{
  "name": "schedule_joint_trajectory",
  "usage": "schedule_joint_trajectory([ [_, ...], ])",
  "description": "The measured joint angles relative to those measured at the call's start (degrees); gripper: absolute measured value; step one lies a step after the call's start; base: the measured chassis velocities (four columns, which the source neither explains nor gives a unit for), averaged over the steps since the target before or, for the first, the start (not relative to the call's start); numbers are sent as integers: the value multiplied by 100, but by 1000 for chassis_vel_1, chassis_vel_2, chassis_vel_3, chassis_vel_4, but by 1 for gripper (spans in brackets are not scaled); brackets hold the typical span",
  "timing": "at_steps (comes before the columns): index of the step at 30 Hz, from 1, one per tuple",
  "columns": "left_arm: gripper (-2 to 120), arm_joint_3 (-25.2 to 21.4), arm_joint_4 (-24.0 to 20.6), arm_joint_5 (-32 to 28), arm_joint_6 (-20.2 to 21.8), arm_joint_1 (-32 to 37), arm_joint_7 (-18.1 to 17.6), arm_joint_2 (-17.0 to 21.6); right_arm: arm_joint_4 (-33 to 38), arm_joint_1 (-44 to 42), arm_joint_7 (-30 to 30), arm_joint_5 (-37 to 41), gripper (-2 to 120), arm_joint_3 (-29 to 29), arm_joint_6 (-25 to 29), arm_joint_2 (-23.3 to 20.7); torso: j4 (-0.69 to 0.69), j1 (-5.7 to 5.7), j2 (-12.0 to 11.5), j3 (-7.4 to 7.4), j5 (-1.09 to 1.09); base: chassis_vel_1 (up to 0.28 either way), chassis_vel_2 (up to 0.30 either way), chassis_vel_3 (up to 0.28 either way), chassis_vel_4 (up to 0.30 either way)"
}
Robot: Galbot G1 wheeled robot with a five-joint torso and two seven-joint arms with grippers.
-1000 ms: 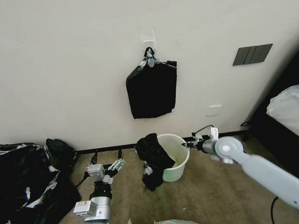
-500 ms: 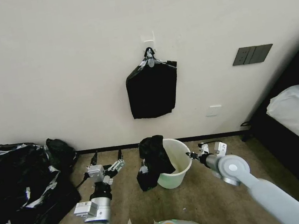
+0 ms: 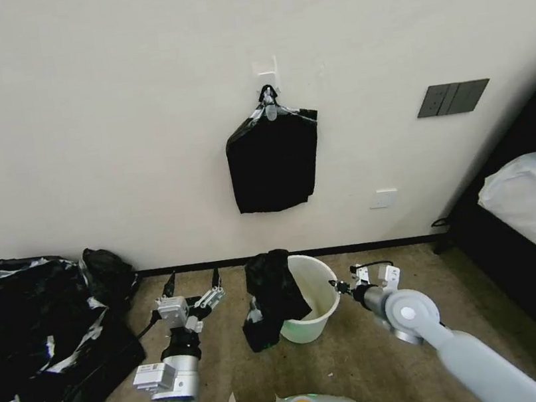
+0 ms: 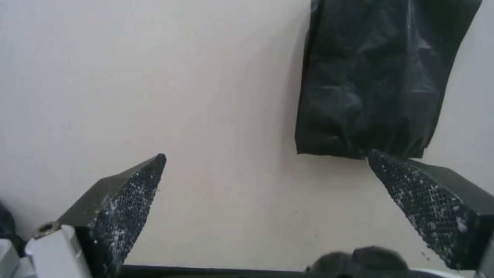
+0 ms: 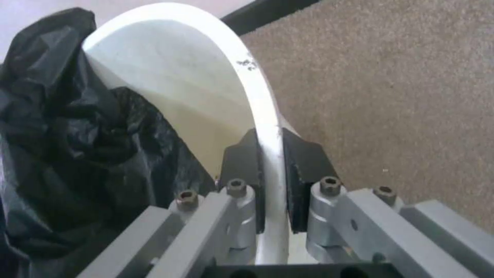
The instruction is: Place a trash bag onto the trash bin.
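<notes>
Trash bag (image 3: 273, 291): wrinkled glossy black plastic, draped over the left side of the trash bin (image 3: 313, 288), one part slumped inside against the left wall, the rest hanging down the outside to the carpet (image 3: 372, 360). Not yet opened out; no black film across the mouth, and the far, right and near parts of the rim bare. Trash bin: small cream-white bucket on the carpet near the wall (image 3: 101, 118), tilted slightly, mouth toward the robot. Judged from this: bag brought to the bin and hooked on one side only; spreading the opening around the whole rim and pushing the body down inside left to do.

Right gripper (image 3: 338, 285): at the right side of the bin, clamped on the rim, one pad inside the wall and one outside, as plain in the right wrist view, where the right gripper (image 5: 270, 154) pinches the white edge with the bag (image 5: 77, 127) bunched beyond it.

Left gripper (image 3: 192, 283): left of the bin and well apart from it, above the carpet, fingers spread wide and grasping nothing, pointed at the wall.

Farther out: a flat black bundle (image 3: 273, 160) hanging from a clip on the wall above the bin; a large heap of black plastic (image 3: 39, 329) on the floor at the far left.
</notes>
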Motion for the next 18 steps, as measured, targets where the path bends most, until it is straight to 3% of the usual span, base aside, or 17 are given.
schedule_joint_trajectory([
  [4, 100, 35, 0, -1, -2, -17, -1, -4, -22, -7, -18, -166, 7, -41, 1, 9, 1, 0, 0, 0, -1, 0, 0, 0, 0],
  [8, 100, 41, -5, -2, -8, -17, -2, -5, -6, -44, -25, -278, 25, -21, 2, -23, 1, 0, 0, 0, 0, 0, 0, 0, 0],
  [18, 100, -4, -16, -16, -14, -17, -11, -49, 291, -189, 9, -371, 54, 160, 34, -61, 0, 0, 0, 0, 0, 0, 0, 0, 0],
])
